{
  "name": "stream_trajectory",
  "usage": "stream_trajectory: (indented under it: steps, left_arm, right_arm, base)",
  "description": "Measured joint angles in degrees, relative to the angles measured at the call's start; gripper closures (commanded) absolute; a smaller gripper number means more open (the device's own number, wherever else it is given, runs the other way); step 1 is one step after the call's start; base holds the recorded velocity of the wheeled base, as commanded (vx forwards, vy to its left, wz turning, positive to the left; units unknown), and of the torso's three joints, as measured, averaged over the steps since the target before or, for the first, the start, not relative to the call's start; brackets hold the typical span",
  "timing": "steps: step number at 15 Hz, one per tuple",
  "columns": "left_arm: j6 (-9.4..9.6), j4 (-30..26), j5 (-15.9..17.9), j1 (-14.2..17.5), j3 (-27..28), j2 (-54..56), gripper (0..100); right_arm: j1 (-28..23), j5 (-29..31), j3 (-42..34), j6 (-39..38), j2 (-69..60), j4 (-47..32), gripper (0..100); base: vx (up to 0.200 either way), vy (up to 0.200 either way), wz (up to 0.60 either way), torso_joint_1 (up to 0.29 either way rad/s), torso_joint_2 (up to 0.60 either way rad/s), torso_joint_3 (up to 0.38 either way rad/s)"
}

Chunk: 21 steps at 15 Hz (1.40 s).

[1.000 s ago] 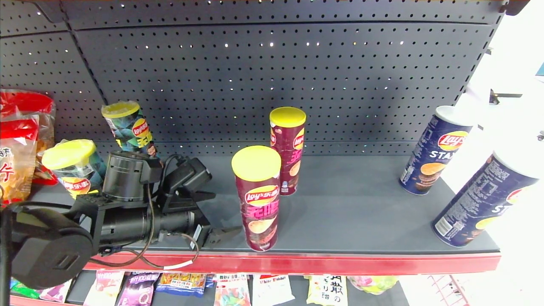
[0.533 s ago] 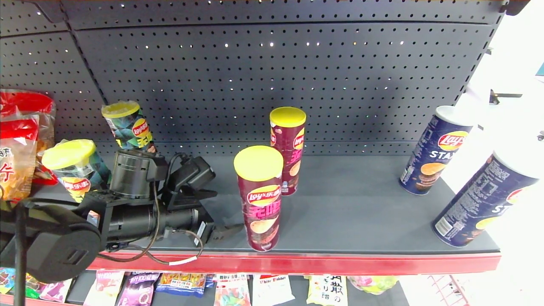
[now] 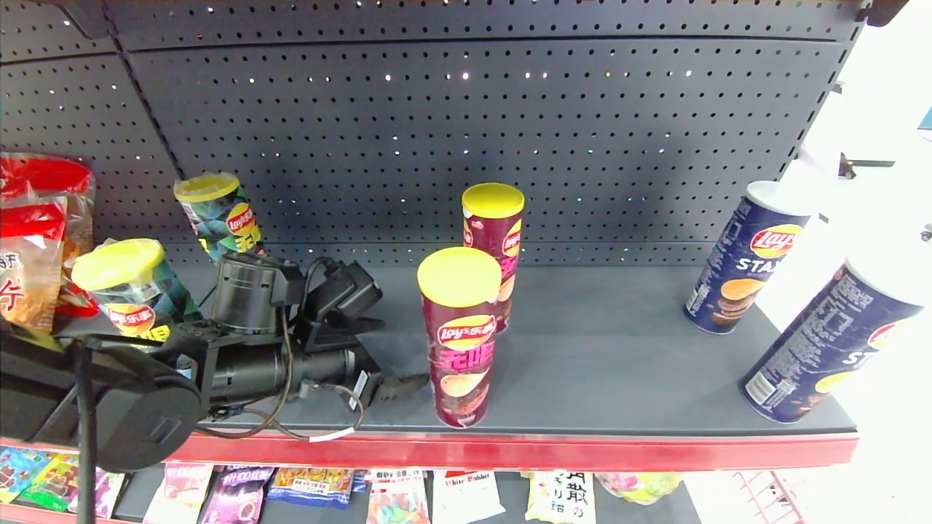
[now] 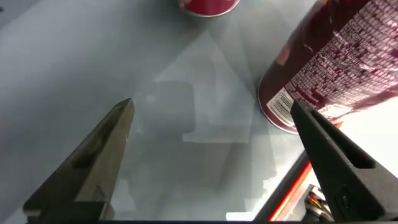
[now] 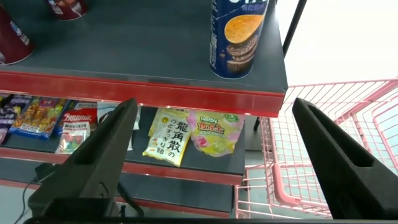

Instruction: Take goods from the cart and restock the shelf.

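Observation:
A maroon crisp can with a yellow lid [image 3: 460,336] stands upright near the front of the dark shelf [image 3: 604,349]. A second maroon can [image 3: 493,247] stands just behind it. My left gripper [image 3: 402,354] lies low over the shelf to the front can's left, open, with its nearer fingertip [image 3: 419,380] against the can's lower side. In the left wrist view the left gripper [image 4: 211,106] has bare shelf between its fingers and the front can [image 4: 329,68] by one finger. My right gripper [image 5: 214,102] is open and holds nothing, facing the shelf's red front edge [image 5: 143,87].
Two blue cans [image 3: 743,258] [image 3: 823,342] stand at the shelf's right end. Two teal cans [image 3: 218,215] [image 3: 127,287] and snack bags [image 3: 29,240] are at the left. Packets [image 3: 393,495] fill the lower shelf. A pink cart [image 5: 323,162] is below on the right.
My left arm has moved to the right along the shelf, and the front maroon can has shifted right with it, closer in line with the rear can.

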State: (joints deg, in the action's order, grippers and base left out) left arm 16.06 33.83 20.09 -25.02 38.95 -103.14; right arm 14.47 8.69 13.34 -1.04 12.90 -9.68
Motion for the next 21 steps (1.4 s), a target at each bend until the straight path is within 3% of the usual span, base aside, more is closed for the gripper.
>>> stream_trajectory:
  steps: [15,21]
  left_arm:
    - [-0.24,-0.1,0.2,-1.5,4.4,-4.4,0]
    - [0.0,-0.4,4.1,-1.3,2.4,-2.9,0]
  right_arm:
    - [0.2,-0.1,-1.3,-0.6,0.3,0.0,0]
    - [0.3,-0.7,-1.4,-0.7,0.5,0.0,0]
  base:
    - [0.0,0.0,0.0,0.0,0.0,0.0]
    - [0.0,0.0,0.0,0.0,0.0,0.0]
